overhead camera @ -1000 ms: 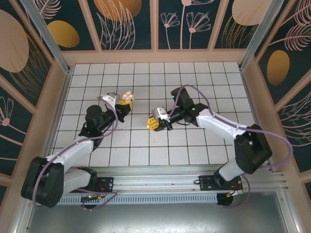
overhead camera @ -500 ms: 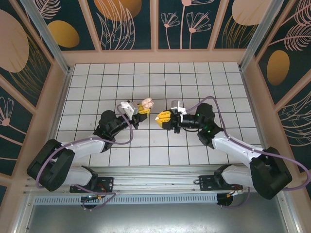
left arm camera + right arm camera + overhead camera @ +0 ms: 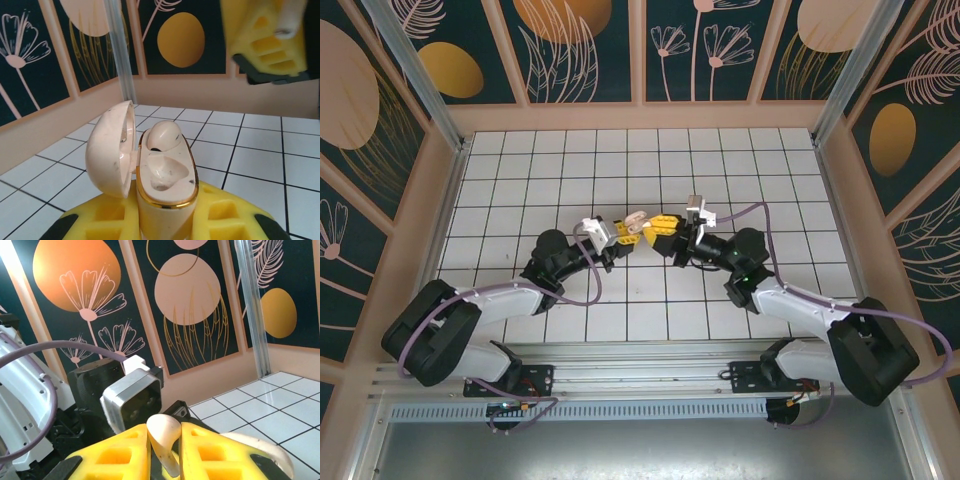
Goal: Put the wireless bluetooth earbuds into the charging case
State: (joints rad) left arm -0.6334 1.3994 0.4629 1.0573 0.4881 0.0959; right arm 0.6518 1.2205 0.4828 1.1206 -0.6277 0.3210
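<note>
My left gripper (image 3: 167,212) is shut on a pale-pink charging case (image 3: 165,200) with a gold rim, held upright between yellow fingers (image 3: 230,215). Its lid (image 3: 110,147) hangs open to the left. One earbud (image 3: 162,134) sits in the far slot; the near slot (image 3: 167,172) is empty. My right gripper (image 3: 165,442) is shut on a second pale-pink earbud (image 3: 164,432), stem pointing down. In the top view the left gripper (image 3: 623,231) and right gripper (image 3: 663,226) face each other almost touching, with the case (image 3: 638,219) between them.
White tiled floor (image 3: 720,170) is ringed by peach walls with dark floral panels (image 3: 580,50). The left arm's wrist camera (image 3: 132,400) sits directly in front of my right fingers. The right gripper's yellow fingers (image 3: 265,40) hang above the case at upper right.
The left arm swung in toward the middle of the floor. The left gripper carried the open case right, the right gripper raised the earbud, and the gap between them closed.
</note>
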